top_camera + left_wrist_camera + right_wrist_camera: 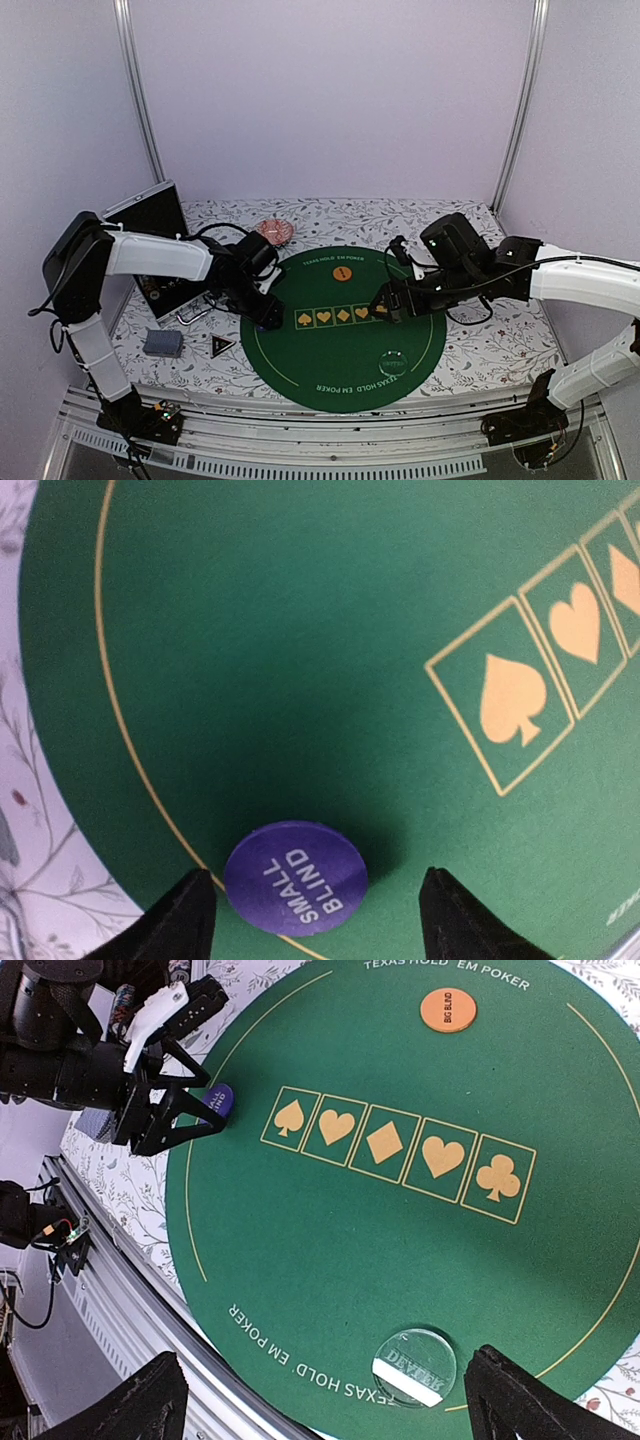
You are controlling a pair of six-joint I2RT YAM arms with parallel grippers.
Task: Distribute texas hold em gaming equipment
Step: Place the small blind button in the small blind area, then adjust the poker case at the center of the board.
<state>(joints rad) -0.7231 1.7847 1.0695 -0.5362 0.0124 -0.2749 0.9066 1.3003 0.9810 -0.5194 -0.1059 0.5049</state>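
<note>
Cards (163, 343) lie in a pile on the left, off the green mat (330, 375). A clear disc (414, 1367) with a white strip lies on the mat by its near edge, on the right side. The right gripper (328, 1385) hangs over the mat. Its fingers are wide open and hold nothing.

The left gripper (318, 900) is low at the left edge of the mat. Its fingers are open too. A purple disc (296, 878) that says SMALL BLIND lies flat on the mat between them, right on the gold line. It is close to one finger and apart from the other.

Five card spots (395, 1155) are painted across the middle. Farther back, an orange disc (342, 271) lies on the mat. Behind the mat is a pink dish (275, 231). A black case (150, 212) stands open at the far left.
</note>
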